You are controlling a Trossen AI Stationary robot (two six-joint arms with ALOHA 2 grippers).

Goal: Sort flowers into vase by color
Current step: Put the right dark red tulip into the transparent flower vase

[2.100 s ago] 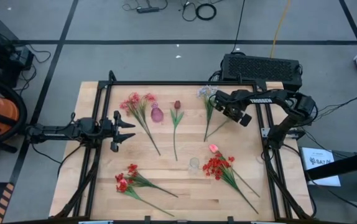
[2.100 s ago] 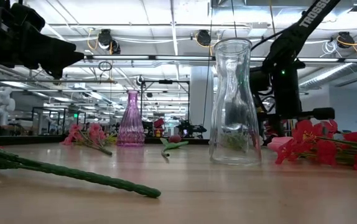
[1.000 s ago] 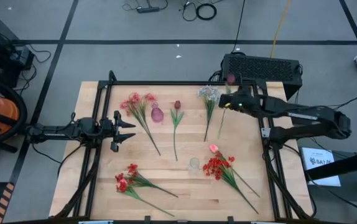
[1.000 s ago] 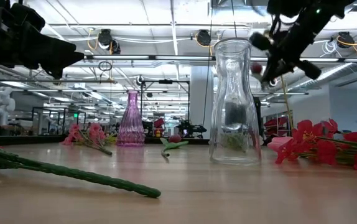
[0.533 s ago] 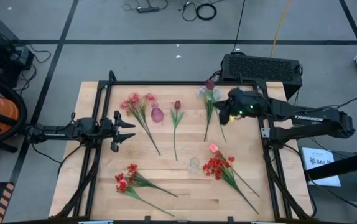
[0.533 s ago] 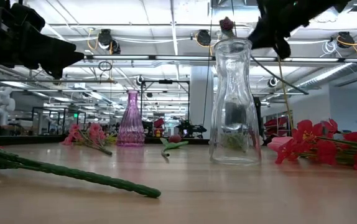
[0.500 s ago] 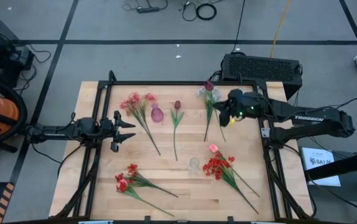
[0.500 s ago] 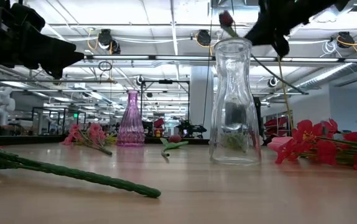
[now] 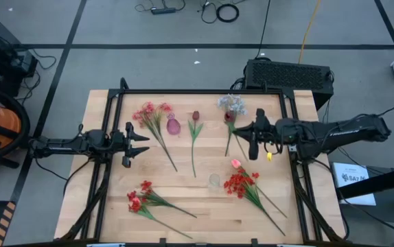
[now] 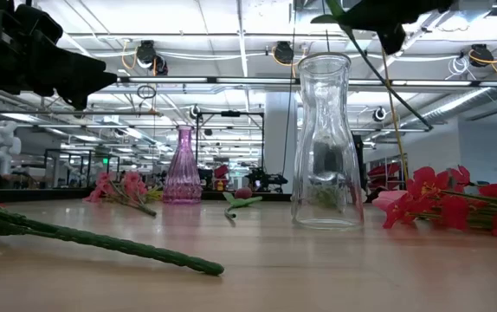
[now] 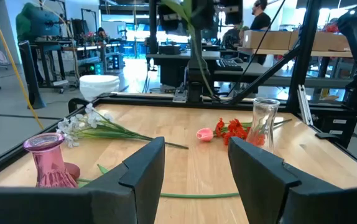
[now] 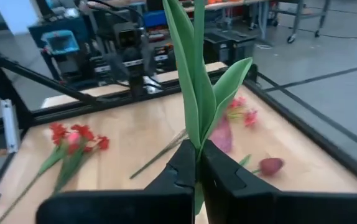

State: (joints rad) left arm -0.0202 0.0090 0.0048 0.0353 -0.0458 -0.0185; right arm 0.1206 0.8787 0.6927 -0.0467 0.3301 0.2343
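My right gripper [image 9: 248,134] hovers over the table's right half, shut on a dark maroon tulip whose head [image 9: 229,117] points left of it. The right wrist view shows the tulip's green leaves [image 12: 195,81] rising from the shut fingers [image 12: 197,163]. My left gripper [image 9: 139,143] waits open at the left, holding nothing. A pink vase [image 9: 174,126] stands at the far middle and a clear glass vase [image 9: 214,181] near the front. More flowers lie flat: red-pink ones [image 9: 152,113], a second maroon tulip [image 9: 195,117], a pale sprig [image 9: 232,103], red clusters [image 9: 240,182] and a pink bud [image 9: 235,163]. My right gripper pinches the tulip's green stem between its two fingers, just below where the leaves branch off [image 12: 197,149]. The fingers come in about level from the table's right and lie across the stem. The tulip is lifted clear, and its lower stem [image 10: 389,87] slants down below the gripper.
Another bunch of red flowers [image 9: 139,200] lies at the near left. A black metal frame [image 9: 183,91] borders the table's far edge and sides. The second maroon tulip's stem lies between the two vases.
My right gripper has risen high over the table's right half while rolling over. The tulip went with it, and its head swept from the far edge to the left of the gripper.
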